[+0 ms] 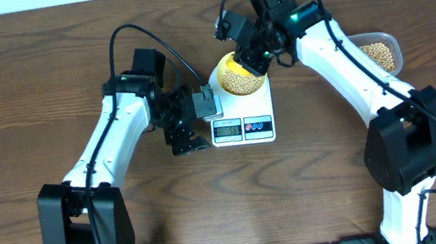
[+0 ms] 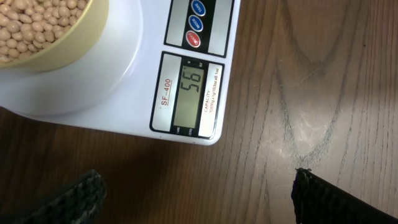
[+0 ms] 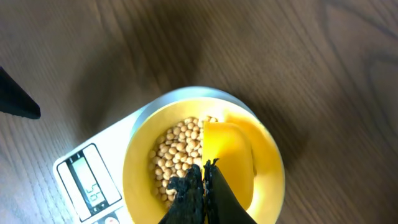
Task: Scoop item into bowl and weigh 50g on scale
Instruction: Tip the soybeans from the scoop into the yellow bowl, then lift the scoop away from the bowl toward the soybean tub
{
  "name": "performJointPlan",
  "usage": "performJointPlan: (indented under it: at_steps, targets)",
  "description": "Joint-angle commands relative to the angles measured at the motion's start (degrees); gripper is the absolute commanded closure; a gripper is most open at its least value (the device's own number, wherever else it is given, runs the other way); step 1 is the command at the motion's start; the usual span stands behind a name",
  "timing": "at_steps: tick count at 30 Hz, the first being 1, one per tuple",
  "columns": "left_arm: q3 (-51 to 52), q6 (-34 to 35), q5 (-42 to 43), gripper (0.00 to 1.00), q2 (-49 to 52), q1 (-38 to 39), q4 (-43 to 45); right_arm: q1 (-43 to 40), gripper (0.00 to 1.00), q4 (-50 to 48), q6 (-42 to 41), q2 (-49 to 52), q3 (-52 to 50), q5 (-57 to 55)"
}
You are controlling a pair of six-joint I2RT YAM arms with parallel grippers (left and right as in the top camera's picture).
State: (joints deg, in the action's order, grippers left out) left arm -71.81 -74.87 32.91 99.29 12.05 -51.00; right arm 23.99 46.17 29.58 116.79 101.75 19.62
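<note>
The right claw [image 3: 200,186] is pinching the scoop [image 3: 229,155] inside the bowl [image 3: 138,177]; left claw [image 2: 196,183] is hanging wide open, empty, beside the scale [image 2: 124,93].

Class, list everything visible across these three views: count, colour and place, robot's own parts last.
scale: one, white, mid-table, display reads 56
bowl: one, yellow, on the scale
container: one, clear, right of the scale
beans: many, tan, in the bowl and the container
scoop: one, yellow, head inside the bowl
table: one, brown wood, under everything
arms: two, white and black, flanking the scale
left tool: one, black, open, beside the scale's display
right tool: one, black, shut on the scoop, over the bowl
</note>
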Motion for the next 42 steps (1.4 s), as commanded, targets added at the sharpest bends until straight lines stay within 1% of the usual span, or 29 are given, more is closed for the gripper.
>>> performJointPlan:
  at_steps: [1,4,9,10,14,21,25,27,34,42]
  targets:
    - [0.1,-0.5,0.9,0.02,0.4,-0.2,-0.3,0.5,0.99,0.1,2.6,0.6,-1.3,-1.1]
    - [0.1,-0.5,0.9,0.02,0.4,-0.3,-0.3,0.6,0.99,-1.6,4.2,0.6,-3.4,-1.1]
    - [0.1,-0.5,0.9,0.02,0.4,-0.3,-0.3,1.3,0.99,-3.1,3.9,0.6,-5.7,-1.0]
    - [0.1,-0.5,0.9,0.01,0.4,-0.2,-0.3,1.5,0.99,-3.1,2.9,0.6,-5.7,-1.0]
    - [0.1,-0.5,0.9,0.02,0.4,-0.2,-0.3,1.9,0.99,-2.8,-2.0,0.6,-5.7,0.8]
    - [0.1,-0.5,0.9,0.03,0.4,-0.2,-0.3,0.9,0.99,1.2,-7.0,0.5,-5.7,9.2]
    - [0.1,-0.5,0.9,0.02,0.4,-0.3,-0.3,-0.5,0.99,0.9,-8.4,0.4,-5.3,14.1]
    - [0.1,-0.5,0.9,0.02,0.4,-0.3,-0.3,-1.5,0.99,0.3,-9.6,0.4,-5.0,14.6]
    - [0.1,-0.5,0.9,0.02,0.4,-0.2,-0.3,-6.2,0.99,-2.8,-19.0,0.4,-5.0,15.5]
    - [0.1,-0.5,0.9,0.02,0.4,-0.2,-0.3,-7.7,0.99,-4.2,-19.3,0.4,-5.0,15.4]
